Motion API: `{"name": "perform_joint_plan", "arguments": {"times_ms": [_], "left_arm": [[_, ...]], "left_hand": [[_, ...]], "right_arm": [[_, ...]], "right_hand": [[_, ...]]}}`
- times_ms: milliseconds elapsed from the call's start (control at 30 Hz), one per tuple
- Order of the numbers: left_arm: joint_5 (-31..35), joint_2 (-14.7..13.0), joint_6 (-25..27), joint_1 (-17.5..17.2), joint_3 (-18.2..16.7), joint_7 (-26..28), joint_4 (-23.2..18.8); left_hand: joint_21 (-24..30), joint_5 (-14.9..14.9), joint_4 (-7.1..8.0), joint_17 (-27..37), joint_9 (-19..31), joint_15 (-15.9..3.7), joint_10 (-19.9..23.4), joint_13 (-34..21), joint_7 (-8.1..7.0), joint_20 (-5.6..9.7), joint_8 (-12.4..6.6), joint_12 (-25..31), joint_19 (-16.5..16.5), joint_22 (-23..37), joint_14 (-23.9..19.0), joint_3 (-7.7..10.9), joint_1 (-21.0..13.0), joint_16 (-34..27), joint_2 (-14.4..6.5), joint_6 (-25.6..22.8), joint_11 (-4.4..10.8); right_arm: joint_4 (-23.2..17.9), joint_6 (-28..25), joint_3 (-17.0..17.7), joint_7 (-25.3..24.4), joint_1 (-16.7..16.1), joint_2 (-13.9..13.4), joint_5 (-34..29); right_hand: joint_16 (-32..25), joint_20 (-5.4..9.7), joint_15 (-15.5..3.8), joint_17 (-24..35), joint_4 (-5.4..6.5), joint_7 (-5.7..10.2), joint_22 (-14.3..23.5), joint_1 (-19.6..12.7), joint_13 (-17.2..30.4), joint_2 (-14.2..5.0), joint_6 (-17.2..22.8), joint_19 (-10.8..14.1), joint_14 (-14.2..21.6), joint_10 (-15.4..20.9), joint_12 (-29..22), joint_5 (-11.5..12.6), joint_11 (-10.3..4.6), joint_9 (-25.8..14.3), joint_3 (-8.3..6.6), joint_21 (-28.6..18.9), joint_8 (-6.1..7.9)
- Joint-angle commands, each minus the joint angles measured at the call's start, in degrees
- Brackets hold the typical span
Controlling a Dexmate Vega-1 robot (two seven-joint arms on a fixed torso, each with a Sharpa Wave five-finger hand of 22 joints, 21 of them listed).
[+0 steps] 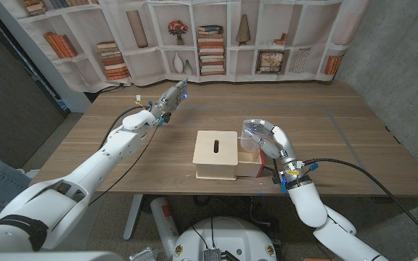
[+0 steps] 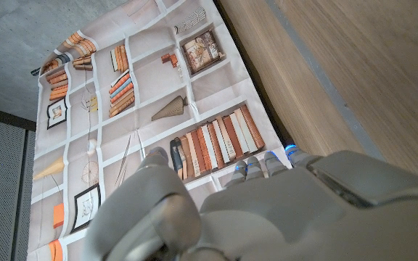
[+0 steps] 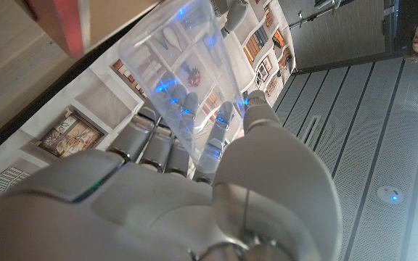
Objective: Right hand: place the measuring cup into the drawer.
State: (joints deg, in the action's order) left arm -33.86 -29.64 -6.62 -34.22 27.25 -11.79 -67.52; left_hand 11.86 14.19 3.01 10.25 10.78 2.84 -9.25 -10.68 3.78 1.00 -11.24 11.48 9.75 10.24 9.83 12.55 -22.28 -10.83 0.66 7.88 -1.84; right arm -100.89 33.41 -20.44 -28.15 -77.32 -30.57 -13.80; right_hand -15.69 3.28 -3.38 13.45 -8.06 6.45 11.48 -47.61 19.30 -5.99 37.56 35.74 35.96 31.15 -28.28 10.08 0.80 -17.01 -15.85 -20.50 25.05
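The clear measuring cup (image 1: 253, 131) is held in the right hand (image 1: 269, 141), whose fingers (image 3: 167, 142) are wrapped round its wall, as is plainly seen in the right wrist view. The cup is carried above the table (image 1: 354, 138), just over the open drawer (image 1: 249, 161) that is pulled out to the right of the wooden box (image 1: 217, 154), near the front edge of the tabletop. The drawer is judged to lie directly below the cup, so a short lowering is all that is called for. The left hand (image 1: 171, 97) is held well apart, toward the back left of the tabletop; its fingers are extended and nothing is held.
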Motion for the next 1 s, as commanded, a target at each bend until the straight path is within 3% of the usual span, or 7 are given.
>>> {"name": "perform_joint_plan", "arguments": {"times_ms": [33, 467, 1000], "left_arm": [[0.07, 0.32, -0.05, 0.46, 0.19, -0.41, 0.92], [0.15, 0.45, -0.18, 0.86, 0.30, -0.91, 1.90], [0.63, 0.72, 0.63, 1.22, 0.96, -0.95, 1.75]], "left_hand": [[-0.08, -0.04, 0.23, 0.32, 0.19, 0.07, -0.36, -0.13, -0.09, -0.25, -0.15, 0.18, 3.20, 0.35, 2.64, -0.25, -0.18, 0.11, -0.31, -0.12, 0.08], [-0.08, -0.05, 0.22, 0.33, 0.19, 0.06, -0.36, -0.13, -0.05, -0.28, -0.17, 0.18, 3.22, 0.35, 2.66, -0.30, -0.21, 0.11, -0.34, -0.15, 0.16], [-0.08, -0.06, 0.22, 0.33, 0.19, 0.03, -0.34, -0.13, 0.01, -0.30, -0.18, 0.20, 3.23, 0.35, 2.67, -0.37, -0.23, 0.10, -0.38, -0.20, 0.12]], "right_arm": [[0.90, 0.15, -0.96, -0.62, 0.87, 0.93, -0.14], [1.24, -0.56, -1.66, -0.38, 1.38, 0.79, 0.02], [1.25, -0.62, -1.20, -1.45, -0.27, 0.19, 0.44]], "right_hand": [[0.22, 5.35, -6.38, 0.19, 0.87, -0.04, 0.11, -1.69, 0.22, -2.00, 0.65, 0.03, 0.62, 6.44, -0.21, 0.22, -5.70, -0.04, -1.38, 0.20, 0.18], [0.30, 5.30, -6.38, 0.25, 0.88, 0.07, 0.11, -1.59, 0.27, -2.06, 0.78, -0.13, 0.68, 6.41, -0.02, 0.21, -5.86, -0.10, -1.61, 0.24, 0.13], [0.41, 5.41, -6.42, 0.31, 0.93, -0.04, 0.11, -1.40, 0.33, -2.11, 1.05, -0.21, 0.70, 6.65, 0.08, 0.18, -5.68, -0.17, -1.86, 0.26, 0.13]]}}
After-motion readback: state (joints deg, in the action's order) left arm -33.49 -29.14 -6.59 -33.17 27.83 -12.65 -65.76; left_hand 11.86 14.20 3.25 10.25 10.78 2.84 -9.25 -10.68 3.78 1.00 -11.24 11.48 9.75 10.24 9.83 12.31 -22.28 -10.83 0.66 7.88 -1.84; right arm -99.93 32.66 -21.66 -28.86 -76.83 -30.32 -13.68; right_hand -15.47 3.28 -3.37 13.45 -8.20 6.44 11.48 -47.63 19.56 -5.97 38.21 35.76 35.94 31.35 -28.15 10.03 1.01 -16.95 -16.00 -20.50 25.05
